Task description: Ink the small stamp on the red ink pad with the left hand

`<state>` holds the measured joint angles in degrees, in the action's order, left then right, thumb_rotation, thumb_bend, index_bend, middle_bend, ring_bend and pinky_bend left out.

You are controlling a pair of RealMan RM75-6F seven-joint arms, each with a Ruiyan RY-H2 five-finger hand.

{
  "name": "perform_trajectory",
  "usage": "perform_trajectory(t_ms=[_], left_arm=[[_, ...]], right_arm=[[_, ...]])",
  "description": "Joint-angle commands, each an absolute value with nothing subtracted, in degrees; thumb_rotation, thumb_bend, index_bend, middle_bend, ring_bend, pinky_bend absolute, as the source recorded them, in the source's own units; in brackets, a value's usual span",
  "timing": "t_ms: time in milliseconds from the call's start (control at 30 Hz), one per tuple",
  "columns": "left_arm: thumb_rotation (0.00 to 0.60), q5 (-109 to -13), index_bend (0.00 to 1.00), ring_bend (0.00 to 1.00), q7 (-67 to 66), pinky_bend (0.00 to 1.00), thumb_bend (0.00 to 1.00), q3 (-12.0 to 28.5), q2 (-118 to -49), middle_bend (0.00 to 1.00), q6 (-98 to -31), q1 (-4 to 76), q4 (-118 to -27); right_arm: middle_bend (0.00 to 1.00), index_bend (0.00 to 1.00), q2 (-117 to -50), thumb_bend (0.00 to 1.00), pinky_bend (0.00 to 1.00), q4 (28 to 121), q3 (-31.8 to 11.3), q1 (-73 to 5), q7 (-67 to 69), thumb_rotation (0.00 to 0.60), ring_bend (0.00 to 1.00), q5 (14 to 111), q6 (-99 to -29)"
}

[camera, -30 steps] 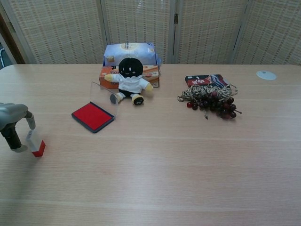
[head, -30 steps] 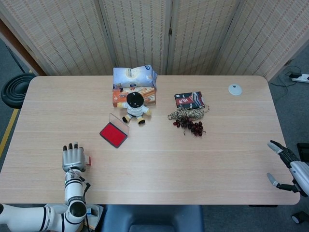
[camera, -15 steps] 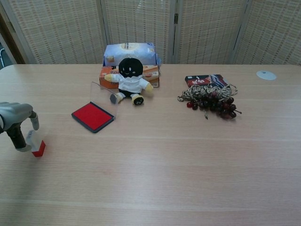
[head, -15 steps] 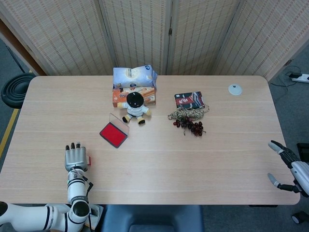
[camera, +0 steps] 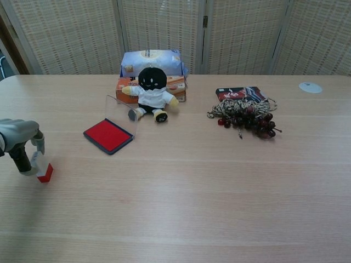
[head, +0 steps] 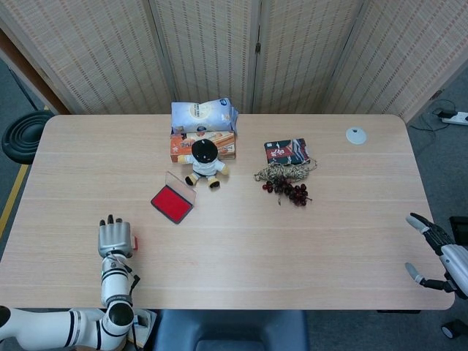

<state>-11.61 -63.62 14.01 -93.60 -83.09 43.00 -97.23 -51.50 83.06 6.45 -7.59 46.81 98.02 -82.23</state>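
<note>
A doll (camera: 149,94) and snack packs (camera: 151,61) sit behind the open ink pad (camera: 108,135), grapes well to its right. Well left of the pad, near the table (camera: 219,192) edge, the left hand (camera: 19,143) pinches the stamp (camera: 40,166), tilted, red end down. The right hand (head: 437,252) hangs open off the right edge.

One stamp (camera: 41,167), one ink pad (camera: 108,135), one doll (camera: 149,93), one bag (camera: 151,59), two boxes (camera: 176,87) (camera: 241,92), one bunch of grapes (camera: 249,123), one white disc (camera: 310,87).
</note>
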Motion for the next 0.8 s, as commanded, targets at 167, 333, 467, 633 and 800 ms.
perform_trajectory(t_ms=[167,333,467,633,800], left_arm=[[0.600,-12.4,0.40,0.14,-62.3,0.16,0.30,14.0,-93.3,0.26,-81.9,42.6,-96.6],[0.600,-13.2,0.45,0.19,-61.2,0.21,0.30,14.0,-92.9,0.32,-82.0,42.2,-97.1],[0.600,-13.8,0.49,0.23,-60.6,0.25,0.30,14.0,-92.6,0.37,-82.4,41.9,-97.7],[0.600,-14.7,0.52,0.26,-60.0,0.27,0.30,14.1,-92.1,0.40,-82.8,41.7,-98.3],[0.600,-14.7,0.53,0.26,-60.3,0.28,0.30,14.8,-91.0,0.41,-82.4,42.1,-98.8]], right_arm=[[0.00,0.02,-51.6,0.38,0.00,83.4,6.4,-7.9,46.3,0.600,0.00,97.7,-81.5],[0.00,0.02,-51.6,0.38,0.00,83.6,6.4,-7.8,45.8,0.600,0.00,97.5,-81.6],[0.00,0.02,-51.6,0.38,0.00,83.7,6.4,-7.8,45.5,0.600,0.00,97.3,-81.6],[0.00,0.02,-51.6,0.38,0.00,83.9,6.4,-7.9,45.2,0.600,0.00,97.1,-81.2],[0.00,0.02,-51.7,0.38,0.00,83.9,6.2,-7.9,45.0,0.600,0.00,96.3,-80.7]])
